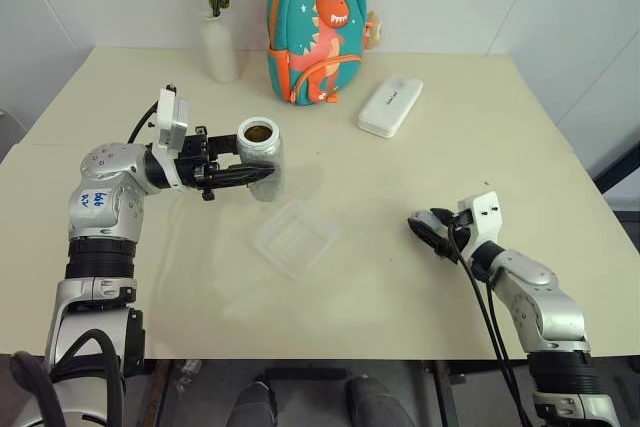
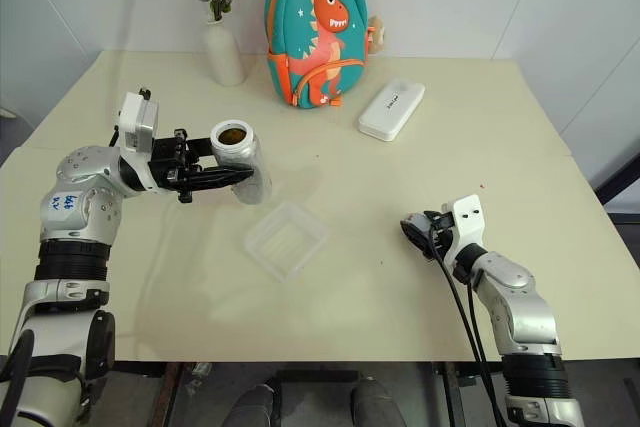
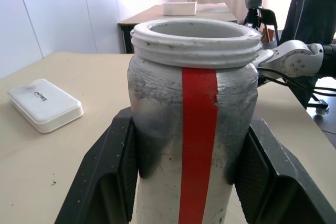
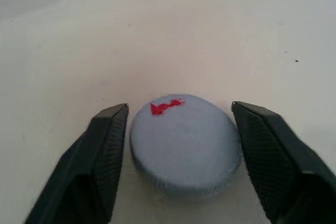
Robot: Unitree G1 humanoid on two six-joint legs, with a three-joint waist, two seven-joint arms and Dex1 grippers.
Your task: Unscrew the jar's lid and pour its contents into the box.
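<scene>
Lid [image 4: 185, 145] removal looks finished, the cap lying on the tabletop [image 1: 420, 267] between the released right pincer's [image 1: 428, 231] fingers, while the left pincer [image 1: 243, 176] grasps the upright open jar [image 1: 260, 152] at ten o'clock of the box [image 1: 297, 237]; next, tipping it boxward.

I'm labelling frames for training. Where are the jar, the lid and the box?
jar [image 3: 194, 129], left wrist view, on its red stripe.
lid [image 4: 184, 140], right wrist view, on its flat grey top.
box [image 1: 297, 238], left eye view, on its clear floor.
</scene>
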